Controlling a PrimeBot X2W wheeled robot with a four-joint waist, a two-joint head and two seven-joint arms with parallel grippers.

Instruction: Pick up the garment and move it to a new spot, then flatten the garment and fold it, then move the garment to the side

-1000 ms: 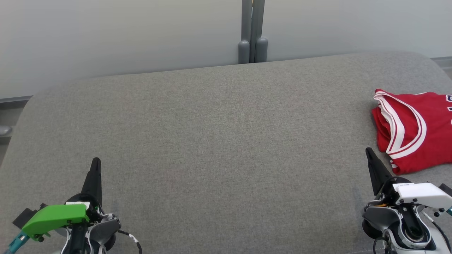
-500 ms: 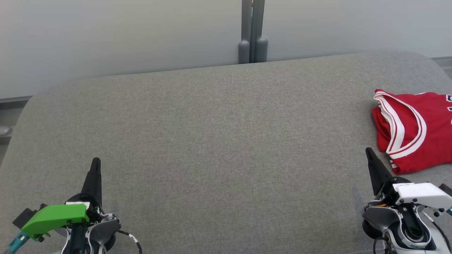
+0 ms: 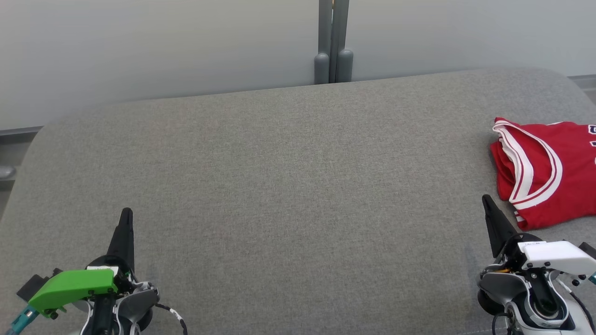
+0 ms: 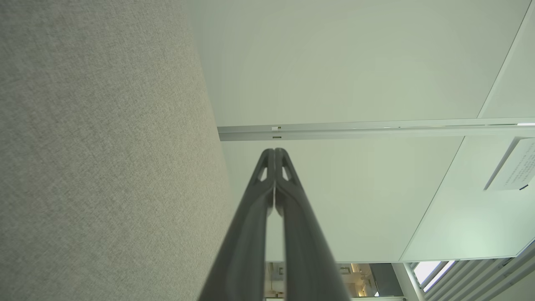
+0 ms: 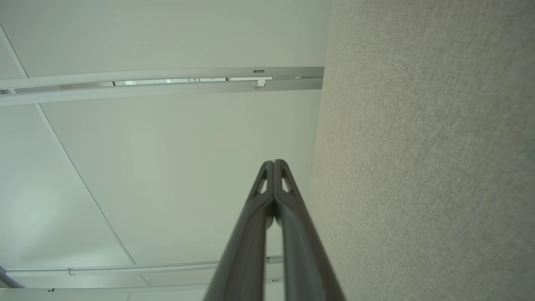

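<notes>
You are seeing the folded red garment lying at the right edge of the grey cushion. Your left gripper and right gripper are hovering clenched and empty over the cushion's near corners. Nothing is differing from a second ago.

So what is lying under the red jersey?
The red jersey lies folded on the grey padded surface. Anything directly beneath its layers is covered, and its right part runs out of the picture.
</notes>
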